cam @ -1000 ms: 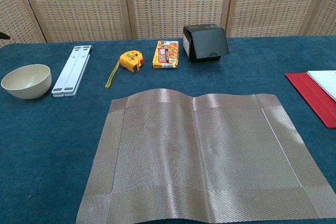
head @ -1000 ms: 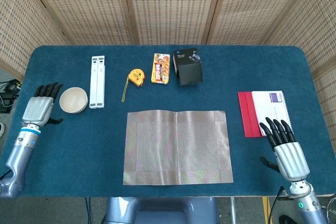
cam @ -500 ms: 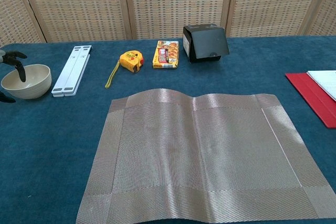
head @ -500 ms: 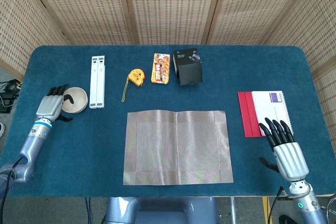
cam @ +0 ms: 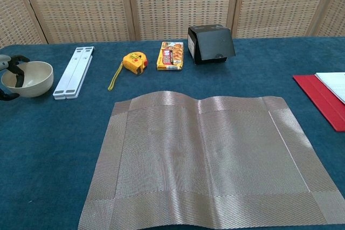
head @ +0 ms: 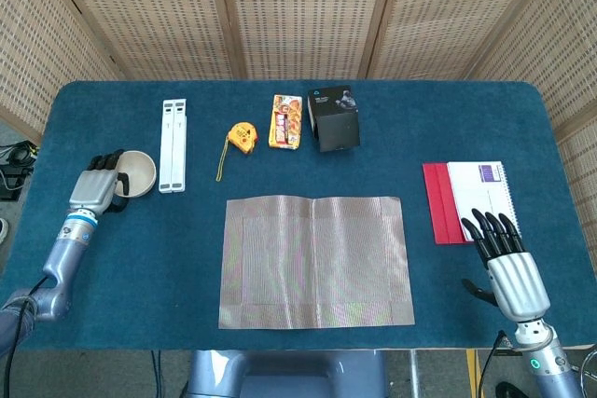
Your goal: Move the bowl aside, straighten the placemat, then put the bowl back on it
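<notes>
The cream bowl (head: pixel 140 172) (cam: pixel 33 79) stands at the table's left side, left of the placemat. My left hand (head: pixel 96 185) (cam: pixel 11 76) grips its left rim, fingers hooked inside and thumb outside. The bowl looks slightly tipped in the chest view. The grey woven placemat (head: pixel 315 260) (cam: pixel 207 160) lies in the middle near the front edge, square to the table, with a raised crease at its far edge. My right hand (head: pixel 504 263) rests near the front right corner, fingers straight and holding nothing. The chest view does not show it.
A white folded stand (head: pixel 173 144) lies just right of the bowl. A yellow tape measure (head: pixel 241 137), a snack packet (head: pixel 285 120) and a black box (head: pixel 333 118) line the far side. A red folder with a notebook (head: pixel 471 200) sits at the right.
My left hand moved from beside the bowl onto its left rim and closed on it. The bowl shifted slightly away and to the right. The right hand and the placemat stayed put.
</notes>
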You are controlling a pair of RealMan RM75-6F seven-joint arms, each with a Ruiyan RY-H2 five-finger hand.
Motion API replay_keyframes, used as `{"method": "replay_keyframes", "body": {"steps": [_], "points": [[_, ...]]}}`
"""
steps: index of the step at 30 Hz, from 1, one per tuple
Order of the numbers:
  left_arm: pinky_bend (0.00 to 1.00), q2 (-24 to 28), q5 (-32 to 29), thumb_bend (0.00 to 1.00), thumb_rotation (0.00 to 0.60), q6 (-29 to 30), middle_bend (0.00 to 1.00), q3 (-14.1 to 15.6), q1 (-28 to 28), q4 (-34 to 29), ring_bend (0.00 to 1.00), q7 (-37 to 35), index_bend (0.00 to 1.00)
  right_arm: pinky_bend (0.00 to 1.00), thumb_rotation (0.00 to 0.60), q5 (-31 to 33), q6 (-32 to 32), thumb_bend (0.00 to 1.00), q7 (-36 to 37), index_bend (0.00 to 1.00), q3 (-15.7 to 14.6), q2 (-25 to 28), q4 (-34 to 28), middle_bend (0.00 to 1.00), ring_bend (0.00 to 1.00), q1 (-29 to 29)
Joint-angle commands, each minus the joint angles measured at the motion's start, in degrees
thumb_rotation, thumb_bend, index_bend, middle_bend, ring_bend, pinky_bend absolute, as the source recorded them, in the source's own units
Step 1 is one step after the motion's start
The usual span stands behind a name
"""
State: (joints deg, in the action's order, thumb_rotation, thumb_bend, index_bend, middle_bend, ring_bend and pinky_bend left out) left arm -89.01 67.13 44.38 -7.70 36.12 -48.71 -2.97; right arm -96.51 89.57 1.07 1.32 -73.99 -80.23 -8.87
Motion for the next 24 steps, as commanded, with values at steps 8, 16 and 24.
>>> {"method": "replay_keyframes", "body": {"steps": [8,16,24], "points": [[0.0,6.8,15.8,0.58,0.6,13.8,0.0,1.9,0.0,-15.0,0.0,-9.4,0.69,0.0,0.6,0.1,-0.2,0.0,0.2,0.0,0.0,0.0,-0.3,0.0,0.0,-0.1],[0.0,8.3,32.2,0.58,0.6,16.3,0.0,6.9,6.8,-24.9,0.0,-10.3,0.72,0.0,0.6,0.3,0.0,0.0,0.2,0.0,0.2,0.1,-0.3,0.0,0.0,0.0],[0.0,5.2,33.9,0.58,0.6,9.8,0.0,7.3,12.4,-31.5,0.0,-6.0,0.72,0.0,0.6,0.7,0.1,0.0,0.4,0.0,0.4,0.1,-0.1,0.0,0.0,0.1]]}}
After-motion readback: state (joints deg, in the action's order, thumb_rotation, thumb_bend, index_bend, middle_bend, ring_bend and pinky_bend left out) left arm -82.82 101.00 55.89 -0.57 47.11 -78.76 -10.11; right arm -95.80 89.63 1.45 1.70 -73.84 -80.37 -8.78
